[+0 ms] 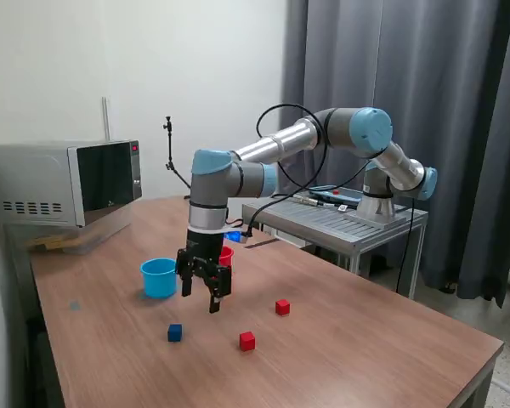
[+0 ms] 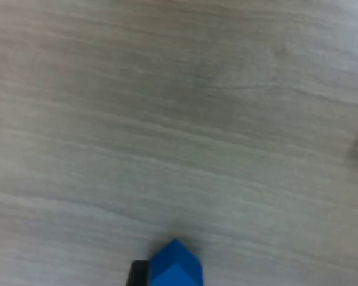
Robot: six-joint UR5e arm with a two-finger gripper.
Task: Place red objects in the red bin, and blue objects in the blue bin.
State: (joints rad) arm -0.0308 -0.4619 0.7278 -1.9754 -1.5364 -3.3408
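While half-hidden, red cup [image 1: 227, 253] contents unclear

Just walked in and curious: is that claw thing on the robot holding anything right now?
Gripper: hanging above the table. A blue cube shows on the table below, but the claw is open and holds nothing.

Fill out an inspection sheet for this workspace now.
Surface: wooden table, bare wood grain.
Job's things: blue cup; red cup partly hidden behind the gripper; two red cubes; one blue cube on the table.
Clutter: a blue object behind the red cup; items on the metal side table.
Gripper: gripper above the table; open, holding nothing.
Cables: black cable along the arm.
Surroundings: microwave, metal stand, grey curtain.
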